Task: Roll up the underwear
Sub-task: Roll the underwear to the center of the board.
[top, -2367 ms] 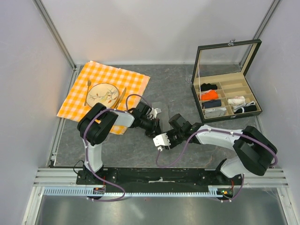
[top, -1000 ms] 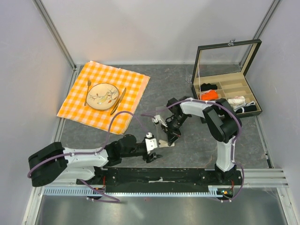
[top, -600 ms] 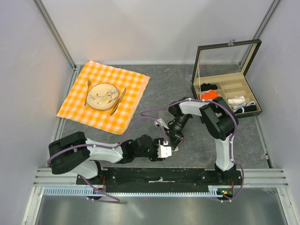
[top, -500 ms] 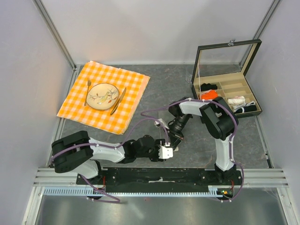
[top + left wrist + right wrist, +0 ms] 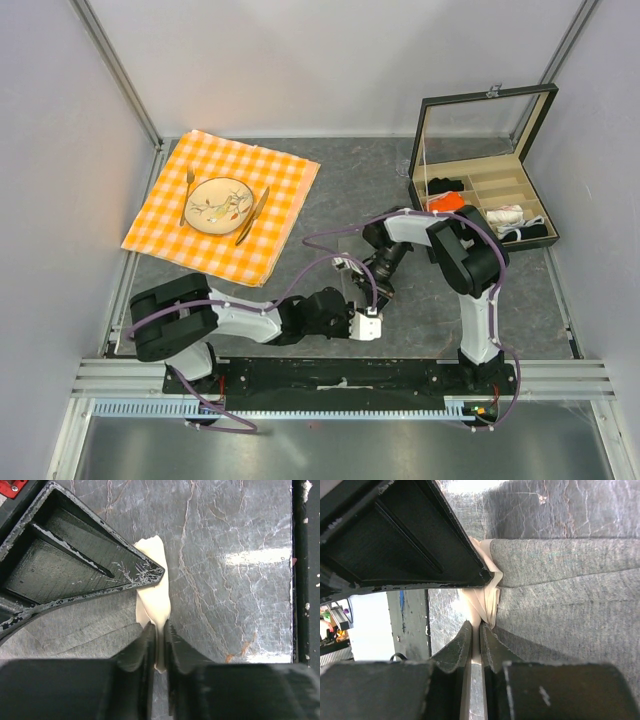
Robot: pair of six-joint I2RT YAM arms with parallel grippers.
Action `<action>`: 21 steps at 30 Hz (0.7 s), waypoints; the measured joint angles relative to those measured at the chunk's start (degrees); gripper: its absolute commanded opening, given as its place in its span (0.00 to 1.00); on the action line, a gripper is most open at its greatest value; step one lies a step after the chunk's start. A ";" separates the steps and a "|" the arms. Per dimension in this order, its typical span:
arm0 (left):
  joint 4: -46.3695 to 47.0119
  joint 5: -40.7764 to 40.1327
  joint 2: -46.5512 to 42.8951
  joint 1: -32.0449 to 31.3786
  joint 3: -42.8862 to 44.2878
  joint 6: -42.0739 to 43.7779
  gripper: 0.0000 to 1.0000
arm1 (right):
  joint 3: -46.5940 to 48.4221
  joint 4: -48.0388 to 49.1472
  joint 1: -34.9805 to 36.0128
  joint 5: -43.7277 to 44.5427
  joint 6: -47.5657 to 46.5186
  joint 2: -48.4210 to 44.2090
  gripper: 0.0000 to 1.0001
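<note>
Both left gripper (image 5: pixel 159 631) and right gripper (image 5: pixel 475 630) are clamping the cream-white strip (image 5: pixel 154 586) of soft mid-grey cloth underwear (image 5: pixel 560 580), likely tensioning it for rolling.

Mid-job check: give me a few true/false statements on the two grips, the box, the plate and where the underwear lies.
1. The left gripper and right gripper both pinch the underwear's cream strip. True.
2. The box has its lid shut. False: the lid stands open.
3. The plate sits on the checked cloth. True.
4. The underwear lies on the checked cloth. False: it is on the grey table, apart from that cloth.
5. The left gripper is wide open. False: its jaws are closed on the strip.
</note>
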 measured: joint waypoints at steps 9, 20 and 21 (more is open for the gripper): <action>-6.67 0.07 1.25 0.42 4.33 -2.89 0.02 | 0.00 -1.16 -0.66 -0.48 -2.25 -0.15 0.30; -14.62 17.29 5.03 11.39 11.26 -18.47 0.02 | -0.70 3.41 -10.88 1.18 -2.89 -12.13 0.40; -15.13 19.28 5.73 12.46 11.93 -19.61 0.02 | -0.72 4.00 -12.63 1.20 -2.78 -13.55 0.40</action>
